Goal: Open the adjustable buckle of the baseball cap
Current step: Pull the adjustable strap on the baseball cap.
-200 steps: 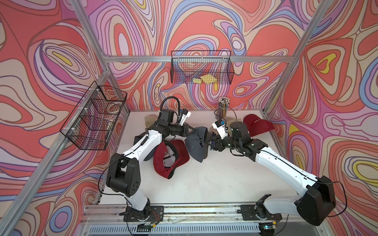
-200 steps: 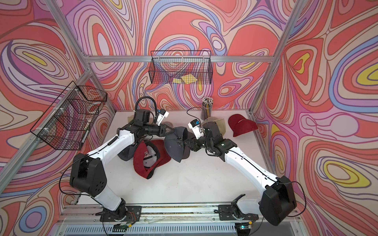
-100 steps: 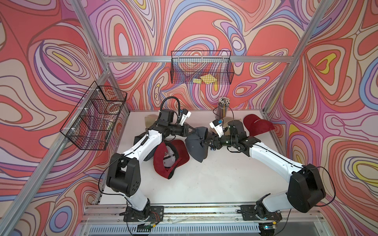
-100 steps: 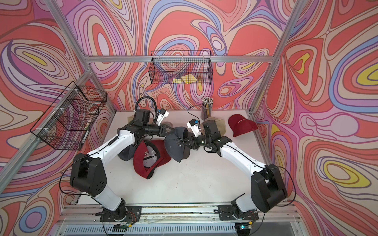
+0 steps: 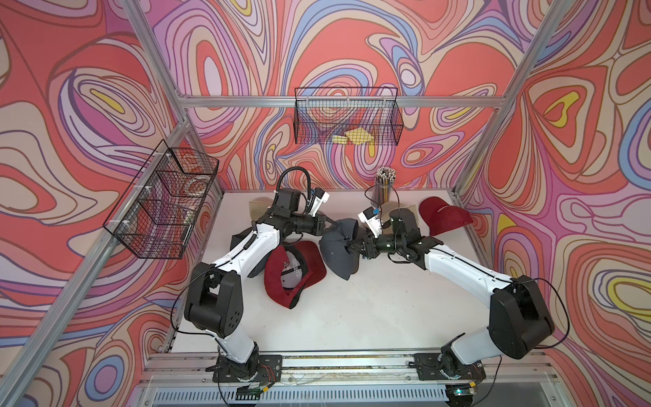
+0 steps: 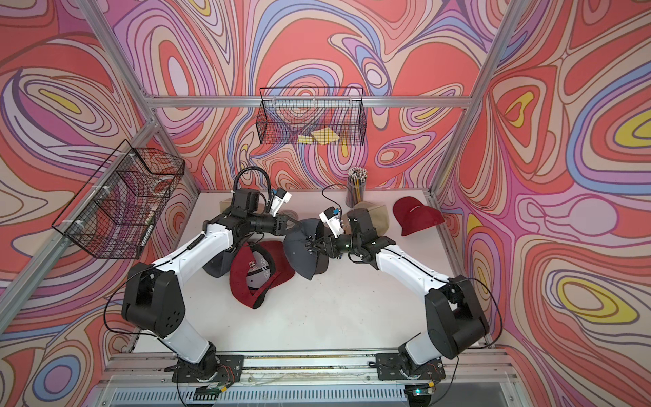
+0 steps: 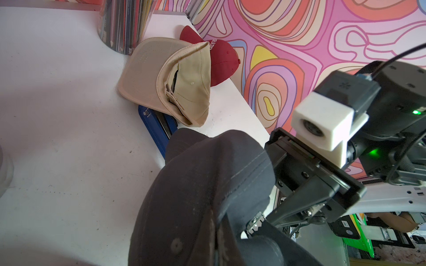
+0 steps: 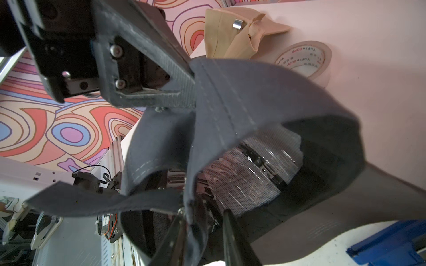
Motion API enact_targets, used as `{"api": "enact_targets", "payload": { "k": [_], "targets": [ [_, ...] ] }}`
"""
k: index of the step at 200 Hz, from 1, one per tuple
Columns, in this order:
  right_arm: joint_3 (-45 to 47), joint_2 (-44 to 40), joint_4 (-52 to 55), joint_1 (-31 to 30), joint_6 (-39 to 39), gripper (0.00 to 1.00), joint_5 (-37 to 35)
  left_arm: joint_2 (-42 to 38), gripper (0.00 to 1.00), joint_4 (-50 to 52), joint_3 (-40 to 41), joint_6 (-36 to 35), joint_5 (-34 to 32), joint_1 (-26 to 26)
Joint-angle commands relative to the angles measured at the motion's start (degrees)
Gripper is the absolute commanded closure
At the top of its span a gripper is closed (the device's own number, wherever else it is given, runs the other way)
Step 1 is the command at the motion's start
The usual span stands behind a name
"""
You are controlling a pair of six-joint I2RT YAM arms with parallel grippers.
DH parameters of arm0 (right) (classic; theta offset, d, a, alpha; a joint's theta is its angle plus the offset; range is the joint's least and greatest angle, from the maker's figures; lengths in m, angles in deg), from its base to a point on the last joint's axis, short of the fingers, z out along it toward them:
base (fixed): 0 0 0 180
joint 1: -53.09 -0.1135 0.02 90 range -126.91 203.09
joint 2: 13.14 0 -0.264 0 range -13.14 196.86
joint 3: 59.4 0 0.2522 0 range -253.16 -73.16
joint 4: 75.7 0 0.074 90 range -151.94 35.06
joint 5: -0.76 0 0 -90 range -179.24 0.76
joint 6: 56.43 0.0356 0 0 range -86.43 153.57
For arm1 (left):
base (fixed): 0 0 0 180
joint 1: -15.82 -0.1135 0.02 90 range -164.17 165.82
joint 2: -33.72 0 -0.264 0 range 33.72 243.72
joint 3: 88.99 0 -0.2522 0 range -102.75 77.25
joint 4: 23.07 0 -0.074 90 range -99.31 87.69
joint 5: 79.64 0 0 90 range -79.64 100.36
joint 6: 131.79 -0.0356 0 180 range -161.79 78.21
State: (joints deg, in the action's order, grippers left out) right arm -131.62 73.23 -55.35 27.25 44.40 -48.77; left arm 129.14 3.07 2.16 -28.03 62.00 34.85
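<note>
White tabletop (image 5: 352,317), swirl-print walls (image 5: 352,53). Your grey cap (image 5: 338,250) is mid-table, held up between both arms, just beside the red cap (image 5: 292,271). Left gripper (image 8: 187,87) is pinched tight on its rear band (image 8: 230,96). Right gripper (image 5: 350,246) is narrow, fingers (image 8: 230,235) straddling the strap (image 8: 92,202) by the metal buckle (image 7: 254,222), a gap showing on one side.

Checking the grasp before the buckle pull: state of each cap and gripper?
left gripper: shut on grey cap
right gripper: jaws apart, astride the cap's edge
buckle: cannot tell
middle red cap: upside down
right red cap: crown up
beige cap: crown folded flat
</note>
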Motion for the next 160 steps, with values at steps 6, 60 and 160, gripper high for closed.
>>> {"api": "enact_targets", "payload": {
  "k": [6,60,160],
  "targets": [
    [0.78,0.73,-1.31,0.18,-0.23,0.74,0.88,0.65,1.0,-1.55,0.21,0.34,1.39,-0.47],
    [1.48,0.97,-4.13,0.22,-1.02,0.94,2.49,0.55,1.0,-1.83,0.56,0.68,1.03,-0.46],
    [3.78,-4.06,-7.53,0.14,-7.98,1.0,1.64,0.05,0.47,0.08,-0.64,-4.4,2.38,-3.52]
  ]
}}
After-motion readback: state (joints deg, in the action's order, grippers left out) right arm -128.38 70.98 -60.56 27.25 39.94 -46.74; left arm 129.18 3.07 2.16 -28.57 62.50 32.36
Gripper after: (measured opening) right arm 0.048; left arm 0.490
